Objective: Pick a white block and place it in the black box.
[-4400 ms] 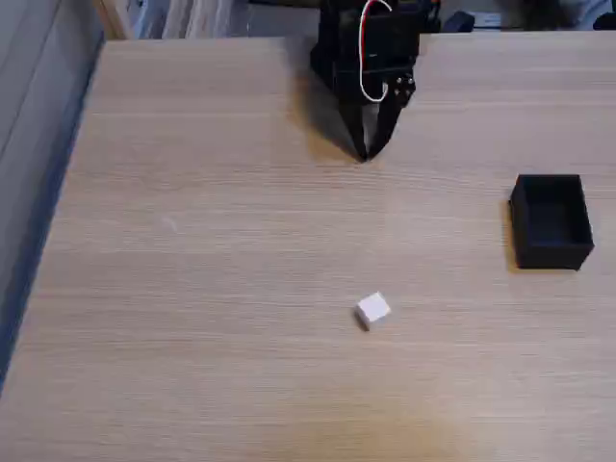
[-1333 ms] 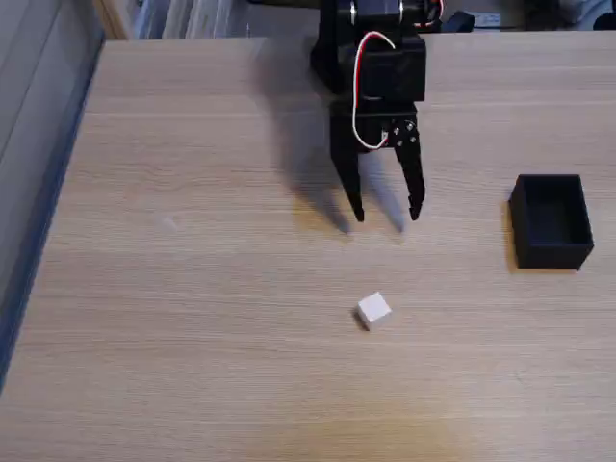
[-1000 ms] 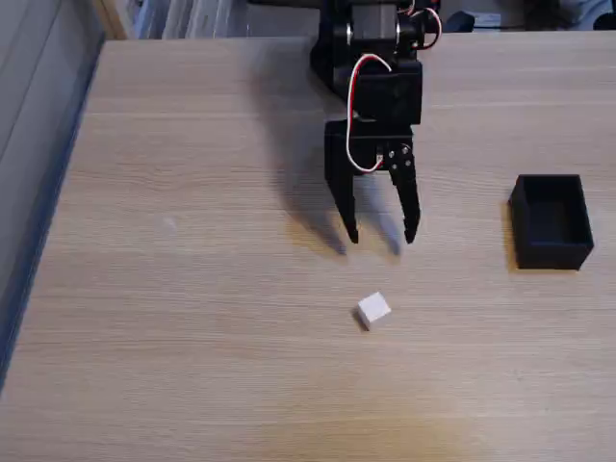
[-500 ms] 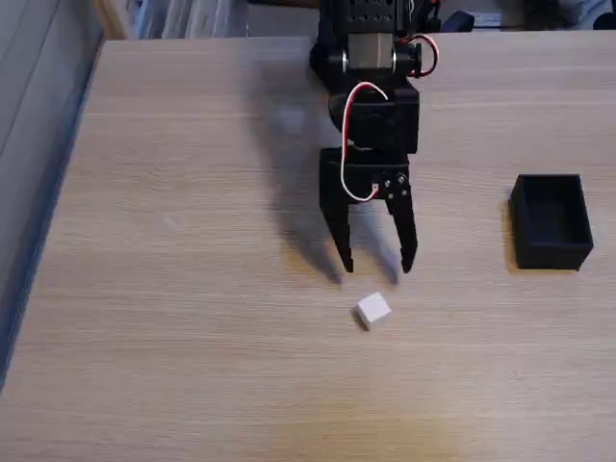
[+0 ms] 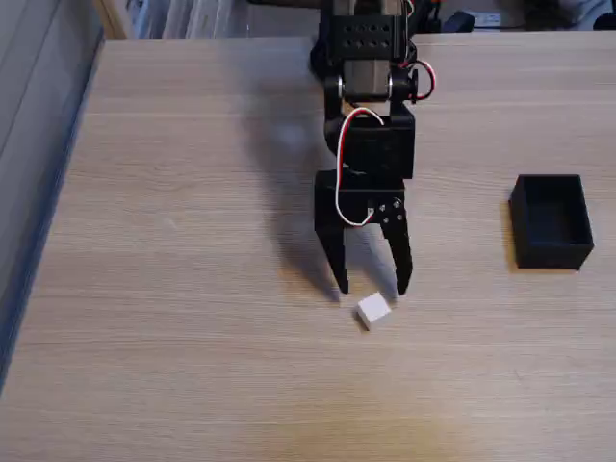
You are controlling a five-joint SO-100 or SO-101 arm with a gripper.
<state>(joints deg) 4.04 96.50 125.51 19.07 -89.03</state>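
Mid-tabletop (image 5: 192, 289): tool (image 5: 372, 288), fingers apart, tips just above white block (image 5: 373, 310). Near right edge: black box (image 5: 551, 222), well apart from block.

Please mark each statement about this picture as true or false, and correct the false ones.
1. The gripper is open. True.
2. The white block lies inside the black box. False: it lies on the wooden table, well to the left of the box.
3. The gripper holds the white block. False: the block lies on the table just beyond its fingertips.
4. The black box is open-topped, with nothing seen in it. True.
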